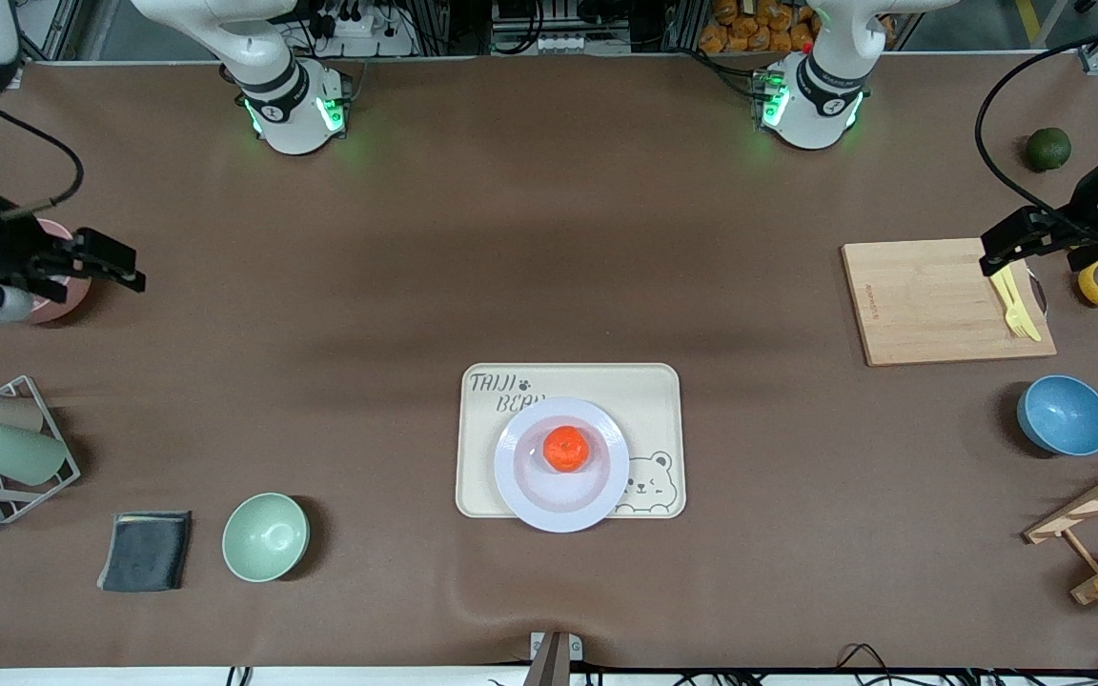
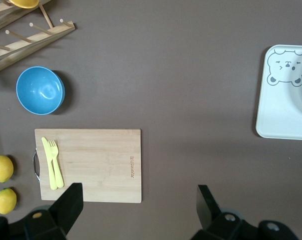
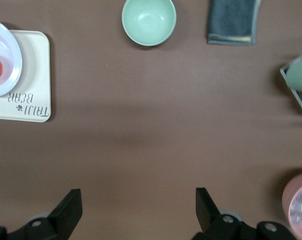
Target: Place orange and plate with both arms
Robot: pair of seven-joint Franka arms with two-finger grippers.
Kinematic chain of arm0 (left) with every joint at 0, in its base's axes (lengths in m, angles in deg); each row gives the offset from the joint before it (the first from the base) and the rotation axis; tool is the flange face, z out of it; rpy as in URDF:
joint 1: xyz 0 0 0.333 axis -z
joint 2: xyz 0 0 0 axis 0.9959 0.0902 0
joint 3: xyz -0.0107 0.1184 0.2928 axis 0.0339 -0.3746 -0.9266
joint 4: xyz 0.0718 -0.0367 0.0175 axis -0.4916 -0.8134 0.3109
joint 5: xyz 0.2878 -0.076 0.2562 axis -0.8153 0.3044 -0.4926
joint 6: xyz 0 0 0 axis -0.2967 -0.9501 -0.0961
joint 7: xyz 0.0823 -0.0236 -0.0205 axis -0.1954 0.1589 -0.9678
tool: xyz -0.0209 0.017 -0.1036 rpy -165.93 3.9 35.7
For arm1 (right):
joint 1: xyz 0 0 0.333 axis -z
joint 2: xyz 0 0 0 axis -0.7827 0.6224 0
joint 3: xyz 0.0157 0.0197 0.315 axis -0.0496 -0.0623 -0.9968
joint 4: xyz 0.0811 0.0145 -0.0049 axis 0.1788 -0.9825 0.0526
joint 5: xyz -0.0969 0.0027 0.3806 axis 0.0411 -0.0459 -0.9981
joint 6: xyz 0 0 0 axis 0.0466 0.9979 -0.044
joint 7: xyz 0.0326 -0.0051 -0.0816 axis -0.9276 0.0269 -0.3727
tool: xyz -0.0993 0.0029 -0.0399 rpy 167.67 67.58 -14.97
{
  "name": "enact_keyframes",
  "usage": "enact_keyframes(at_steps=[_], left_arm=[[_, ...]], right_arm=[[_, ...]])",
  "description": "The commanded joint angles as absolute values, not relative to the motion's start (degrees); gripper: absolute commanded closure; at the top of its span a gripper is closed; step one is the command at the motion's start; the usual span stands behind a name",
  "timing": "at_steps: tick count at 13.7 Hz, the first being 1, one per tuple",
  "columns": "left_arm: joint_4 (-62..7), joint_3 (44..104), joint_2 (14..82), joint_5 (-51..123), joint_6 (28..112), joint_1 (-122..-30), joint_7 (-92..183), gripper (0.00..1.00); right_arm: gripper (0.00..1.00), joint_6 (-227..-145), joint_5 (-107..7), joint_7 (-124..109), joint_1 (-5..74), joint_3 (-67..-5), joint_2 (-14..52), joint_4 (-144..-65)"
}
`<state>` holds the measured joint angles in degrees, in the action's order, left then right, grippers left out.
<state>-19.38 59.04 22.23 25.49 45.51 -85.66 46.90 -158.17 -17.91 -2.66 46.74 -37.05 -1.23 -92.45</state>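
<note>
The orange (image 1: 566, 448) sits in the middle of the plate (image 1: 520, 481), which lies flat on the cream bear-print tray (image 1: 656, 400); both are round, so neither points any way, while the tray's long side runs toward my two grippers. My left gripper (image 1: 1014, 240) hangs empty with fingers spread wide over the edge of the wooden cutting board (image 1: 930, 300), well apart from the plate. Under it lie a yellow plastic fork and knife (image 1: 1016, 307), with two lemons (image 2: 1, 168) just beside the board. My right gripper (image 1: 111, 262) moves with fingers wide apart and empty by a pink cup (image 1: 61, 295), above bare matte brown table (image 1: 368, 286). A glossy green bowl (image 1: 265, 536) and a folded grey cloth (image 1: 146, 550) lie off to one side of the tray.
</note>
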Motion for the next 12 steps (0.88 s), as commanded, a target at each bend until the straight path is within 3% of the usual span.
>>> enact_keyframes(at_steps=[1, 12], left_arm=[[-18.3, 58.8, 22.3, 26.0, 45.1, -85.6, 47.2, 0.00], [-16.9, 58.6, 22.4, 26.1, 44.5, -85.6, 47.1, 0.00]], right_arm=[[0.00, -157.3, -15.9, 3.7, 48.4, -38.8, -6.1, -95.8], [0.00, -153.8, -12.1, -2.6, 52.3, -39.8, -8.3, -94.7]])
